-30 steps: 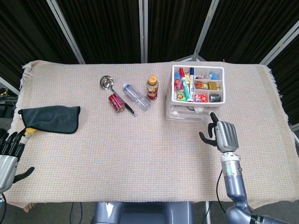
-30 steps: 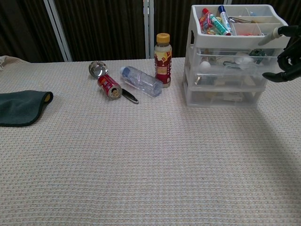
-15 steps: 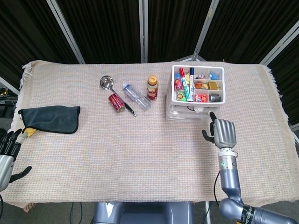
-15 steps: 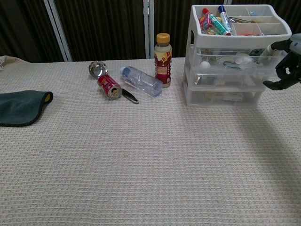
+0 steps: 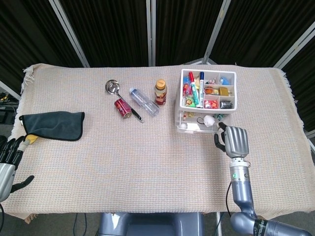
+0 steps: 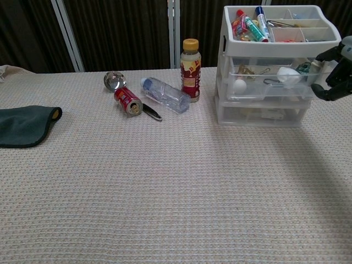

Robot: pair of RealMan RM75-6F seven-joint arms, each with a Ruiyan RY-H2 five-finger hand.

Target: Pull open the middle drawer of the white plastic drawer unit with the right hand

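1. Since one second ago, the middle drawer (image 5: 198,123) is seen slid out toward the front of the white plastic drawer unit (image 6: 263,66); small items inside it are now exposed in the head view.
2. Right hand (image 5: 232,140): held just in front of the drawer's right front corner, back of the hand up, fingers curled toward the drawer front. Whether the fingertips hook the drawer edge cannot be told.
3. In the chest view the right hand (image 6: 337,70) is seen at the frame's right edge, level with the middle drawer (image 6: 269,80).
4. Left hand (image 5: 8,162): raised at the near left table edge, fingers spread, nothing held.
5. Drawer unit location: far right of the table, with a divided top tray (image 5: 208,88) of markers and small items.
6. Count: one drawer unit, one brown drink bottle (image 5: 160,92) upright, one clear water bottle (image 5: 143,102) lying, one red can (image 5: 122,108) lying, one ladle (image 5: 115,91), one dark cloth (image 5: 52,125).
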